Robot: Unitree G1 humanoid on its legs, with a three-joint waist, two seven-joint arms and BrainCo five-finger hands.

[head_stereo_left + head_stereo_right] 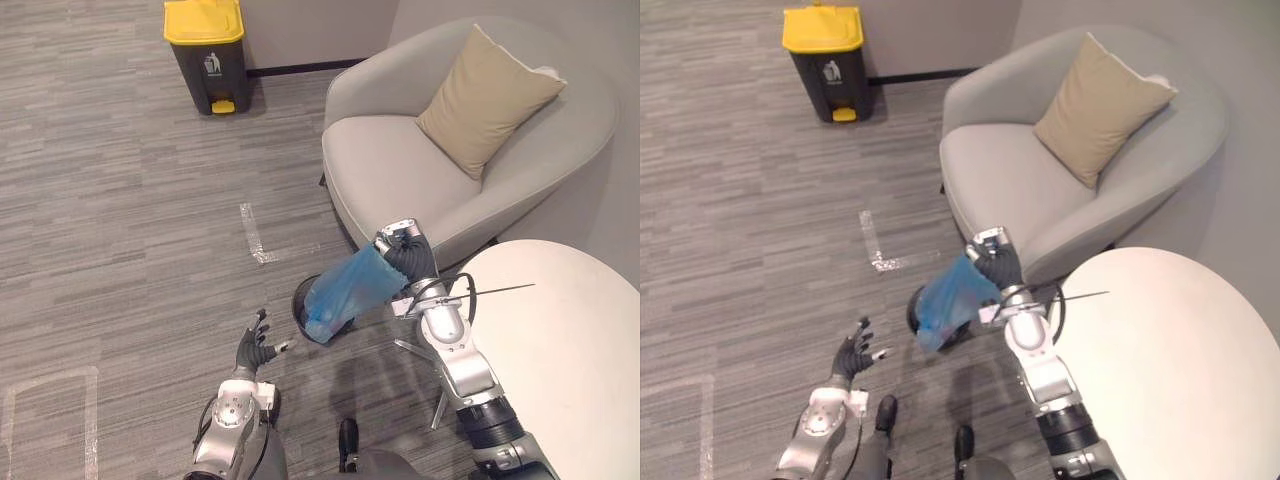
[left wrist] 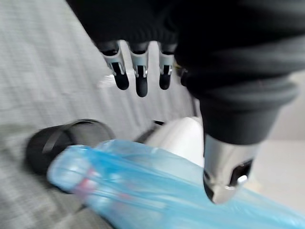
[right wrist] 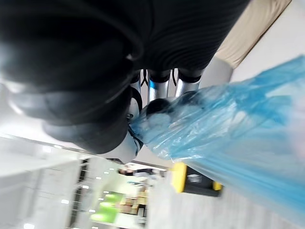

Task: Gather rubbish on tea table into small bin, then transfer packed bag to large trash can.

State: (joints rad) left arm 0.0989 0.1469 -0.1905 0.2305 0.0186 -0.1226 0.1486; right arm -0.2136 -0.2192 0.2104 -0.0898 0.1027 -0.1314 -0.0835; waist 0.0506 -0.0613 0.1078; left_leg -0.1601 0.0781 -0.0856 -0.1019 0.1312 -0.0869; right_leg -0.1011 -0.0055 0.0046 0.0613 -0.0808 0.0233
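Eye views, translucent blue plastic rubbish bag (image 1: 345, 290) hanging tilted from right hand (image 1: 405, 252), its low end at small round black bin (image 1: 299, 300), left hand (image 1: 254, 350) nearby, left wrist view, fingers (image 2: 139, 78) straight, spread, clear of bag, right wrist view, fingers (image 3: 158, 90) curled tight round bag's gathered neck

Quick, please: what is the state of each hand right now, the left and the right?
Left hand: open, fingers spread, holding nothing.
Right hand: closed on the top of the blue bag.
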